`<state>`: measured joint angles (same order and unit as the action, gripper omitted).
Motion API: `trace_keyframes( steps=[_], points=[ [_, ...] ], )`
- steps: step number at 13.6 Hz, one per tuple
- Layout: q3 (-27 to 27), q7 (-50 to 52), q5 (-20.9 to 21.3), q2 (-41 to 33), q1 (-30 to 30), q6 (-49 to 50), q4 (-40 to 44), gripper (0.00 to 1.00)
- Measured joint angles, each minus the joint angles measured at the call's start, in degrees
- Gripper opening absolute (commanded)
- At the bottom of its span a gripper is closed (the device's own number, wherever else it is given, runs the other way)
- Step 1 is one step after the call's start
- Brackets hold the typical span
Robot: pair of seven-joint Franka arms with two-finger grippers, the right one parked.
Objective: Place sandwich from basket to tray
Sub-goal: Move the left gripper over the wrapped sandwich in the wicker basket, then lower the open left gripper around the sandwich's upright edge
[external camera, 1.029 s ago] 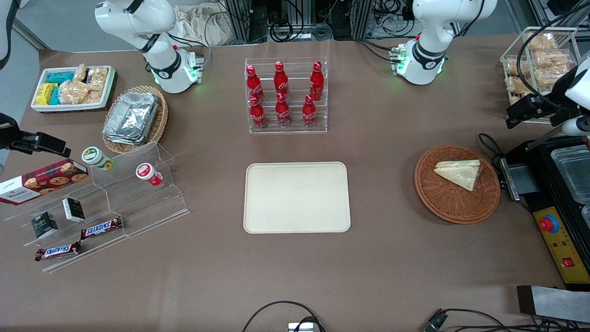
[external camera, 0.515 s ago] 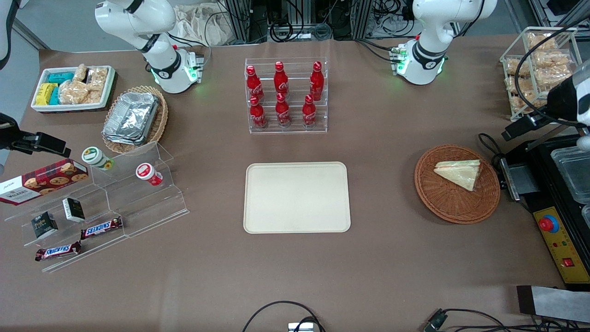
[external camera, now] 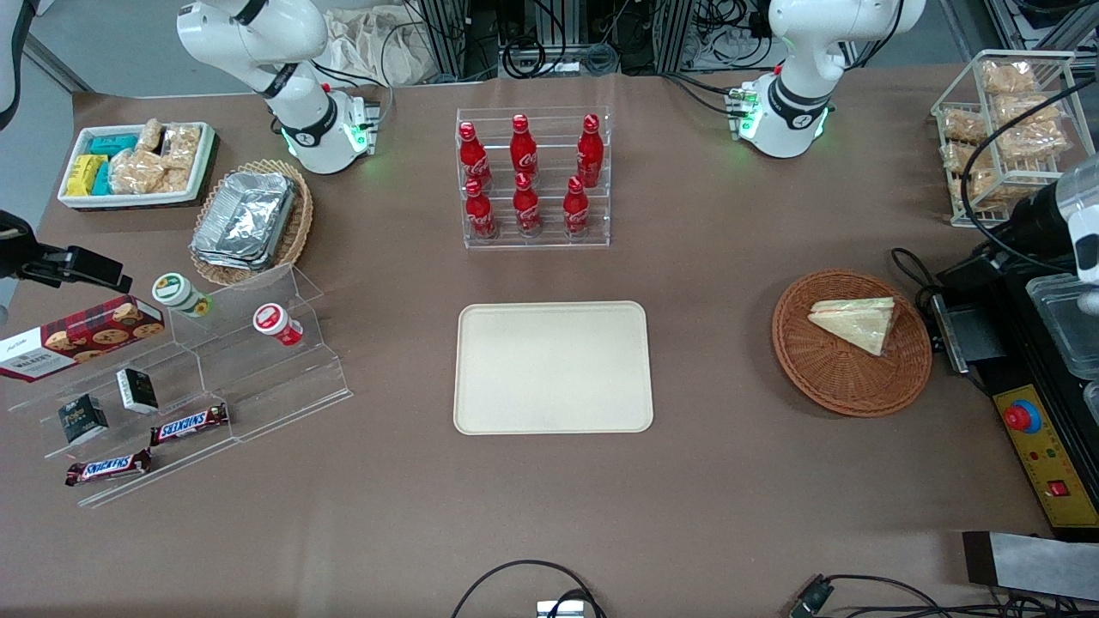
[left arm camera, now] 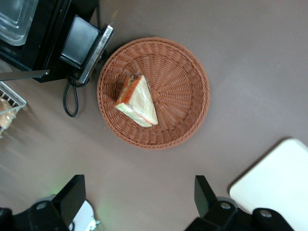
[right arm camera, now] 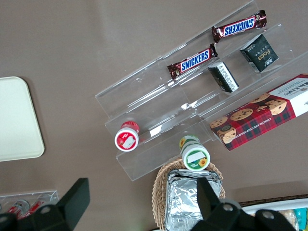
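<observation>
Wrapped sandwich [external camera: 856,322] lying in the reddish-brown wicker basket [external camera: 846,386], untouched.

The sandwich is a triangular wedge of pale bread under clear plastic wrap, with an orange-red and green band of filling along its cut edge; it lies flat, off-centre in the basket, toward the rim nearest the black machine [external camera: 1043,378] at the working arm's end of the counter [external camera: 721,498]. The basket is round, shallow and plate-like. The cream-beige tray [external camera: 553,367] sits well apart from it, toward the middle of the counter, nearer the front camera than the rack of red cola bottles [external camera: 525,178]. The pincer [left arm camera: 139,199] hangs high above the counter just beside the basket, its two dark fingers [left arm camera: 72,195] spread wide apart, gripping nothing.
</observation>
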<state>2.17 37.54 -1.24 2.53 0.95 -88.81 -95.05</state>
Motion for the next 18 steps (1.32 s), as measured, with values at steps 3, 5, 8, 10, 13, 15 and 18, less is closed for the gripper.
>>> trace_keyframes(
  steps=[3,5,8,10,13,15,18],
  points=[
    [0.0,2.0,0.0,-2.2,0.5,-7.0,-8.1,1.0],
    [0.0,3.1,0.0,-4.6,0.7,-13.7,-15.2,1.0],
    [0.0,3.4,0.0,-7.8,1.9,-24.2,-26.4,1.0],
    [0.0,3.4,0.0,-8.7,2.4,-30.8,-32.6,1.0],
    [0.1,3.5,0.0,-8.8,4.2,-38.7,-38.8,1.0],
    [0.1,3.4,0.0,-8.7,5.1,-43.2,-42.4,1.0],
    [0.1,3.4,0.0,-8.1,5.3,-49.2,-46.6,1.0]
  ],
)
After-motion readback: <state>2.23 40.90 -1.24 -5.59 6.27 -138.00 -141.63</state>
